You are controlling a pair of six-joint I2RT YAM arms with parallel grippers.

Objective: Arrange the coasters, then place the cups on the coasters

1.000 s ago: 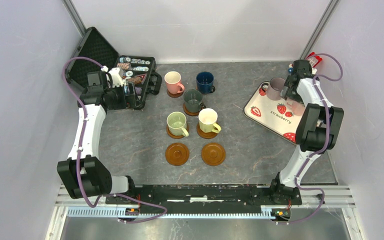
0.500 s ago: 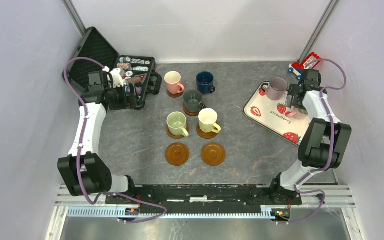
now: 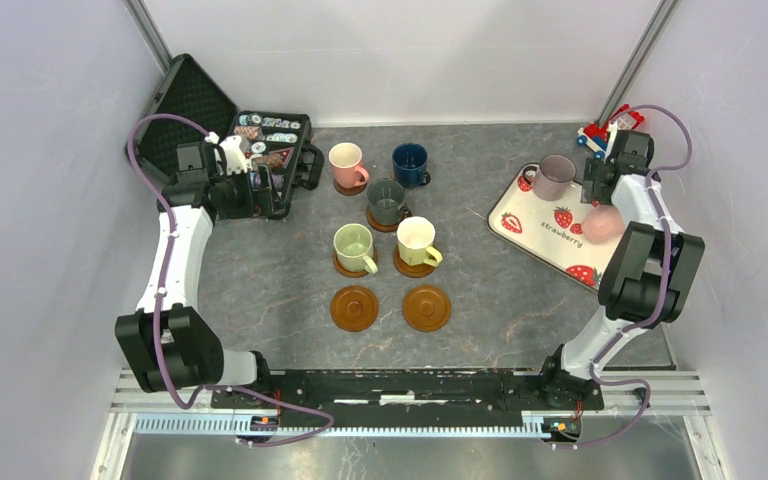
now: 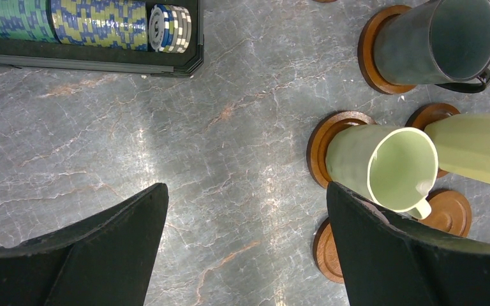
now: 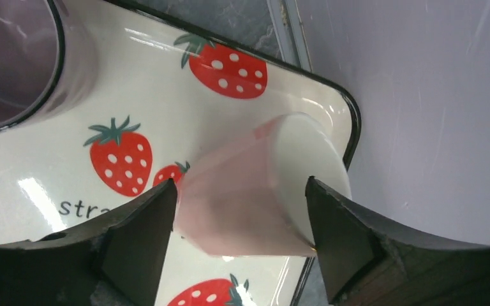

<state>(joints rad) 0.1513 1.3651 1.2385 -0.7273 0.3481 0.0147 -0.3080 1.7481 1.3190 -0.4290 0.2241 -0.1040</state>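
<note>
A: Biggest container first?
B: Black case (image 3: pixel 190 100), upper left of top view, lid open, chip stacks (image 4: pixel 96 22) in rows inside. Left gripper (image 4: pixel 245 188) hangs just beside it over the table (image 4: pixel 102 140), jaws wide, nothing btwn.
A: Tray?
B: Strawberry tray (image 3: pixel 532 215), right side. Mauve-grey cup (image 3: pixel 557 175) upright at its upper corner. Pale pink cup (image 5: pixel 242 204) tilted near tray's right edge, right gripper (image 5: pixel 241 185) closing on its sides.
A: Other cups?
B: Centre: pink cup (image 3: pixel 345 160), navy cup (image 3: pixel 409 160), grey-green cup (image 3: pixel 387 198), light green cup (image 3: pixel 353 243), cream-yellow cup (image 3: pixel 415 237), each on a coaster (image 4: pixel 319 153). Two more coasters (image 3: pixel 355 307) below, side by side.
</note>
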